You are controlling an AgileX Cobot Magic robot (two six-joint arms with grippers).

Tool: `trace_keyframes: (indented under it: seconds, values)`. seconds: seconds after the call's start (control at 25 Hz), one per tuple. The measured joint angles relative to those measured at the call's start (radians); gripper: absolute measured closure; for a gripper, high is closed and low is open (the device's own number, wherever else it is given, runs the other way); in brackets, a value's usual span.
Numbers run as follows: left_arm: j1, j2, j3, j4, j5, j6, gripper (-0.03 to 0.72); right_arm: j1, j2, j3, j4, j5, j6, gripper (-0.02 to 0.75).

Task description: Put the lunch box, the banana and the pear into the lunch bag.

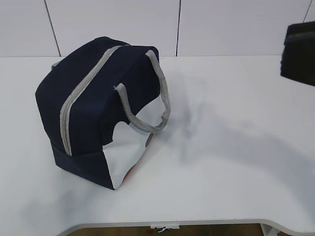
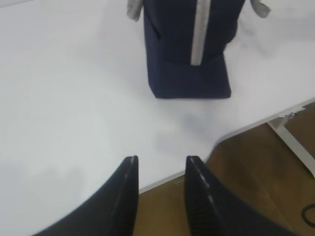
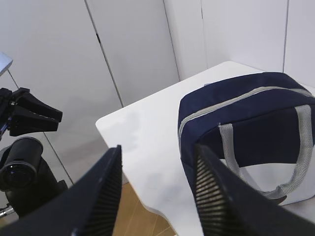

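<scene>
Both jaws parted, empty, apparently well clear of the lunch bag (image 1: pixel 101 110).

White table, panelled wall.
A white table (image 1: pixel 236 162) is backed by pale wall panels (image 1: pixel 113 24); wooden flooring (image 2: pixel 256 187) is seen below its edge.

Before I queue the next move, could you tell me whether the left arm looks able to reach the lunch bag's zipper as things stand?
Probably yes. The left end effector is open and empty, and only bare table lies between it and the lunch bag, whose closed zipper strip faces it.
</scene>
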Motion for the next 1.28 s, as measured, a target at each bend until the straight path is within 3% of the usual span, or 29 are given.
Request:
trace_keyframes:
  seconds: [0.32,1.28]
  values:
    - [0.235,0.000,0.000,0.011,0.000,0.000,0.445,0.000,-0.035,0.022,0.000,0.013,0.002,0.352]
    - [0.249,0.000,0.000,0.013,0.000,0.000,0.445,0.000,-0.035,0.022,0.000,0.093,0.005,0.353]
